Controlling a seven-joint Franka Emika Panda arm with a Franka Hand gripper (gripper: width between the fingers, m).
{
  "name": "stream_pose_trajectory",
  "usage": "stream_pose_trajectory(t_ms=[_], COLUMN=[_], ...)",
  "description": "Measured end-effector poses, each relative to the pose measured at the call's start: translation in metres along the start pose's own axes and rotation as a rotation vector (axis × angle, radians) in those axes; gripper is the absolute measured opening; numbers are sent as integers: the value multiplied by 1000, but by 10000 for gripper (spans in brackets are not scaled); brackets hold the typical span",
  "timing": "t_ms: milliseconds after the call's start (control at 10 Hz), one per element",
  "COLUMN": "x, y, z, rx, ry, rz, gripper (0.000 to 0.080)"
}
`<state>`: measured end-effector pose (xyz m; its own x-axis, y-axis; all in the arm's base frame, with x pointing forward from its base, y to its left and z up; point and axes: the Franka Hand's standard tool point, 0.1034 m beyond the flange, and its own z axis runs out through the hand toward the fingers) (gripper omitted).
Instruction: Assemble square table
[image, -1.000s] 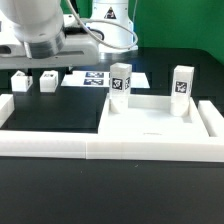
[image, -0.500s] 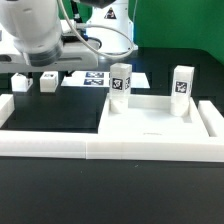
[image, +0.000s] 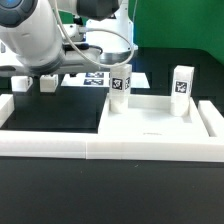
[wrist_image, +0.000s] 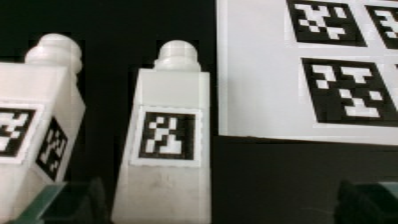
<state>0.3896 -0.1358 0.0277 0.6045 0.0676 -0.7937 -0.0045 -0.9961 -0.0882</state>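
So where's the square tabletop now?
The tabletop lies flat on the exterior view's right, in the corner of the border wall, with two legs upright at its far corners.

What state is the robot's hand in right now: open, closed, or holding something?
Hand: open, holding nothing; a white table leg lies between its fingers, ungripped.

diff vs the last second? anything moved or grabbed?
The arm swung toward the exterior view's right and lower, bringing the open pincer over the two loose legs. Nothing was taken hold of or let go. Unchanged: the loose legs, the square slab with two upright legs on it, and the marker board.
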Motion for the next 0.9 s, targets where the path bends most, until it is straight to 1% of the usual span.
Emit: stream_pose_trajectory(t_ms=[300,400,600,800,900], x=[0,-2,-7,-5,-3], y=[0,2,4,7,9], z=[0,1,-4,3,10], rx=[0,1,1,2,1], ry=[-1,-2,9,6,9], rz=[-5,-17,-23,-28,-27], gripper=[649,649,649,649,649])
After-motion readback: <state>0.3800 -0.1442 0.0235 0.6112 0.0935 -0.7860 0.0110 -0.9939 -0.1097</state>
